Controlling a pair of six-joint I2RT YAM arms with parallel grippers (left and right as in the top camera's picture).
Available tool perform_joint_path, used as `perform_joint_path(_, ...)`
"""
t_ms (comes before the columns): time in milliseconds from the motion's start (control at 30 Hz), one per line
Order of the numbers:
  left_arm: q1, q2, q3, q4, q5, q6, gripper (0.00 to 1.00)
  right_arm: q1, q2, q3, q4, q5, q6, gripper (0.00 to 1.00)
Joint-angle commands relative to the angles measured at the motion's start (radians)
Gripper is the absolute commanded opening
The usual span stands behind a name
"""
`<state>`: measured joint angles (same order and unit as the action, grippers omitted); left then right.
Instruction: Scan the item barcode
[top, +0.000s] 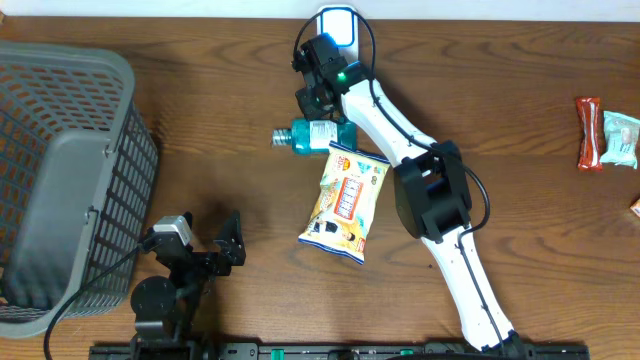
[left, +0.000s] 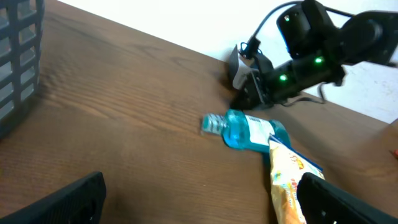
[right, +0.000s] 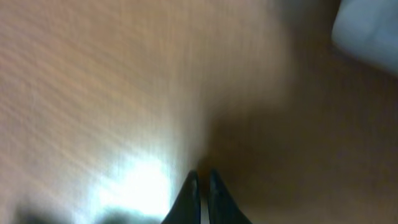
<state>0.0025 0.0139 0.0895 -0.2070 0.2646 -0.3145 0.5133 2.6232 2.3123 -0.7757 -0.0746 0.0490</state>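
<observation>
- Bottle (top: 311, 134), blue with a white label, lies on its side on the table (top: 200, 110), cap pointing toward the basket side, just in front of the right gripper (right: 202, 190).
- Right gripper: the two dark fingers (right: 189, 193) are pressed together with nothing between them, tips aimed down at bare wood; this wrist view is blurred.
- From the left wrist view, the right gripper sits low over the table between the scanner (top: 337, 25) and the bottle; whether it touches either one I cannot tell.
- Scanner, white with a blue glow, stands at the far edge of the table, just beyond the right wrist.
- Snack bag (top: 345, 200), yellow and white, lies flat beside the bottle, its top corner touching or overlapping the bottle's base end, partly under the white right arm.
- Left gripper (left: 199, 186): fingers (left: 68, 199) spread wide and holding nothing, well apart from the bottle, near the front edge of the table.
- Basket (top: 135, 190), grey mesh, fills the left side of the table, just beside the left arm.
- Two wrapped snacks, one red (top: 589, 133) and one pale teal (top: 621, 140), lie side by side at the far right edge.
</observation>
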Motion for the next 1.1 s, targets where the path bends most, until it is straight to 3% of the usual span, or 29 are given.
perform_joint_path(0,-0.003,-0.003,-0.016,-0.021,0.012,0.002,0.98,0.024,-0.108,-0.014,-0.143,-0.014,0.006,0.01)
perform_joint_path(133,-0.003,-0.003,-0.016,-0.021,0.012,0.002,0.98,0.047,-0.205,-0.014,-0.278,-0.014,-0.011,0.04)
perform_joint_path(200,-0.003,-0.003,-0.016,-0.021,0.012,0.002,0.98,0.056,-0.250,-0.014,-0.326,-0.018,-0.073,0.23)
perform_joint_path(300,-0.003,-0.003,-0.016,-0.021,0.012,0.002,0.98,0.063,-0.310,-0.014,-0.375,-0.120,-0.306,0.56)
perform_joint_path(367,-0.003,-0.003,-0.016,-0.021,0.012,0.002,0.98,0.063,-0.323,-0.014,-0.397,-0.217,-0.432,0.73)
perform_joint_path(433,-0.003,-0.003,-0.016,-0.021,0.012,0.002,0.98,0.058,-0.314,-0.018,-0.424,-0.300,-0.538,0.86)
perform_joint_path(500,-0.003,-0.003,-0.016,-0.020,0.012,0.002,0.98,0.053,-0.286,-0.020,-0.448,-0.339,-0.602,0.92)
perform_joint_path(633,-0.003,-0.003,-0.016,-0.021,0.012,0.002,0.98,0.048,-0.195,-0.020,-0.446,-0.355,-0.678,0.99)
perform_joint_path(1067,-0.003,-0.003,-0.016,-0.020,0.012,0.002,0.98,0.054,-0.070,-0.020,-0.369,-0.204,-0.701,0.99)
